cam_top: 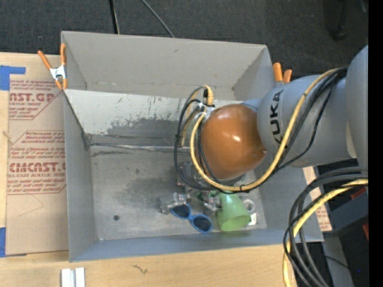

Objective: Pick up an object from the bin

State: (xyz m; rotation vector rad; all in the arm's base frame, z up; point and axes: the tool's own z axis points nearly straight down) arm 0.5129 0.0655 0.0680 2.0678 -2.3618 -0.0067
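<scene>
My gripper (194,194) reaches down under the arm's orange dome into the front right part of the bin. Just below it lies a pair of blue sunglasses (192,216) with dark lenses, flat on the floor near the front wall. To the right of the sunglasses a light green cup (232,214) lies on its side. The gripper's tip sits right above the sunglasses and beside the cup; whether it touches either is hidden by the dome and cables.
A small white and grey thing (249,207) lies against the green cup at the bin's right wall. The arm comes in over the right rim, and its dome covers the middle right of the floor. The bare floor stretches to the left.
</scene>
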